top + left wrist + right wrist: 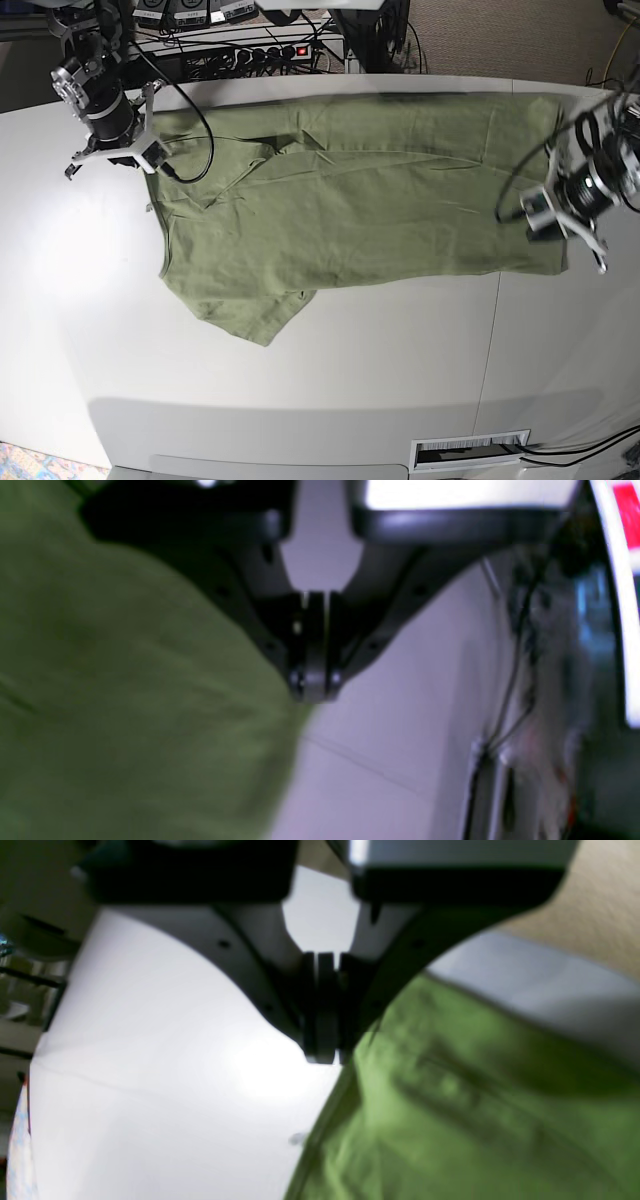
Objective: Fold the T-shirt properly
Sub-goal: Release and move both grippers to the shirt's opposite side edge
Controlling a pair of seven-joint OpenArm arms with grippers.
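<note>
Soft, limp sage-green cotton T-shirt (350,210) lies across frame centre on white table (300,380); L gripper (560,225) & R gripper (150,150) both shut & empty above its ends; fabric unheld.

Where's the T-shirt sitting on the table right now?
In the base view the T-shirt lies spread across the white table's far half, between the right gripper and the left gripper.
</note>
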